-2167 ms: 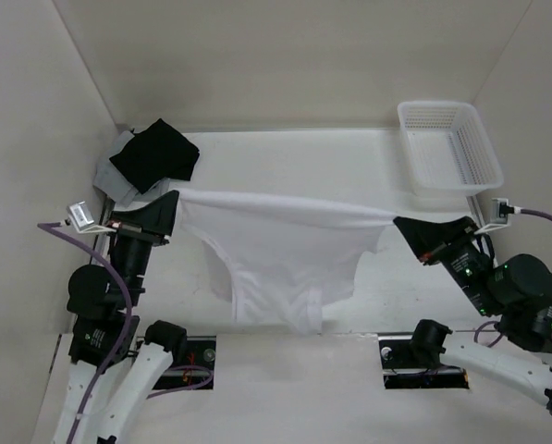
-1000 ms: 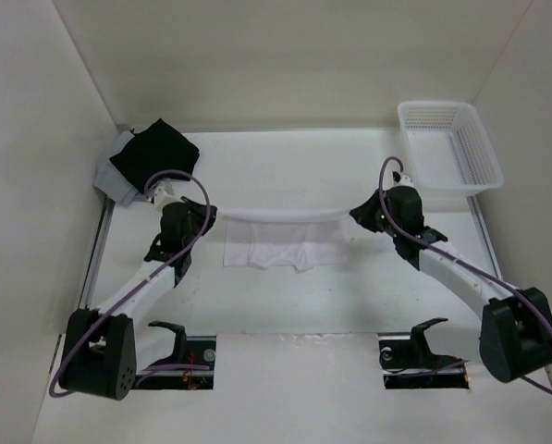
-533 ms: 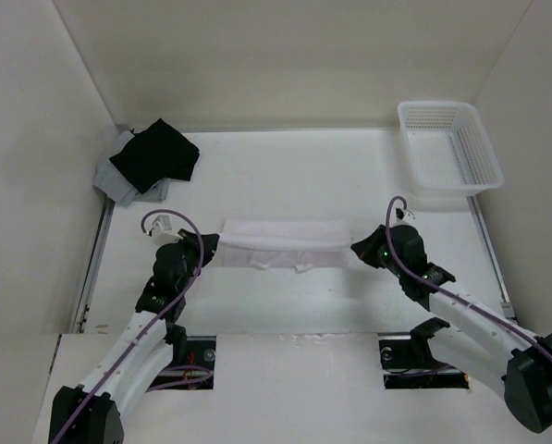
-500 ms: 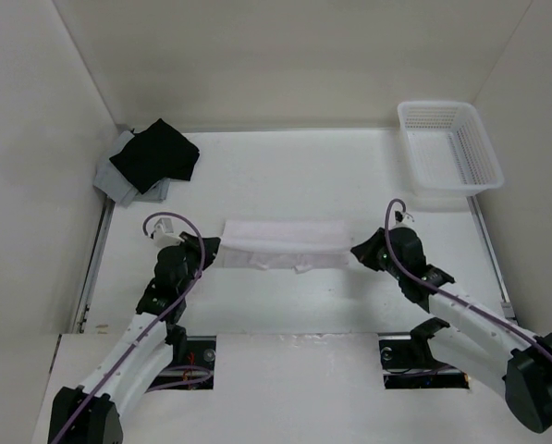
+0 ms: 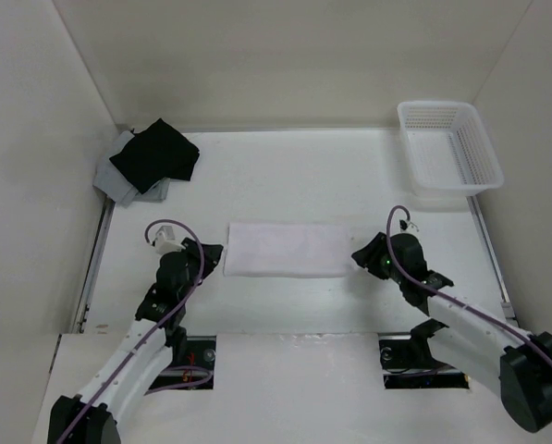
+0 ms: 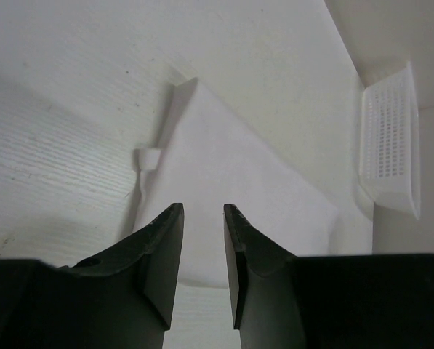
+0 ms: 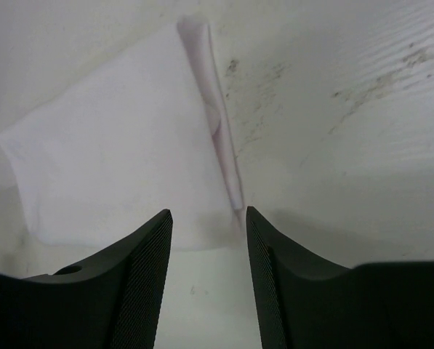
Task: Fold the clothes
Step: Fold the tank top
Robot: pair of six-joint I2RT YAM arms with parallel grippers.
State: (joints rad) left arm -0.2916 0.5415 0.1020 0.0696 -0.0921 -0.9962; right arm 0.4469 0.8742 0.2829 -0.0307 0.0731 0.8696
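**Clothes.** The clothes [image 5: 287, 249] lie flat on the worktop [image 5: 285, 176] as a long, narrow rectangle, folded over, with the long sides running left to right. They sit in the near-centre of the worktop, between the two hands. In the right wrist view the clothes [image 7: 122, 160] show a faint pink tint along the folded end edge. In the left wrist view the clothes [image 6: 231, 174] lie smooth, with a small tab projecting at the end edge.

**Left hand.** The left hand [image 5: 213, 257] is at the left short end of the clothes, low over the worktop. Its fingers stand a narrow gap apart [image 6: 202, 211], with nothing clamped between them. The cloth is visible through the gap. Contact with the cloth cannot be determined.

**Right hand.** The right hand [image 5: 361, 256] is at the right short end. Its fingers are partly open [image 7: 206, 214] and hold nothing. The end edge of the cloth runs toward the gap.

**Surroundings.** A white plastic basket [image 5: 449, 146] stands at the far right corner. A black garment [image 5: 155, 154] lies on a grey cloth stack [image 5: 118, 180] at the far left corner. Both are well apart from the clothes.
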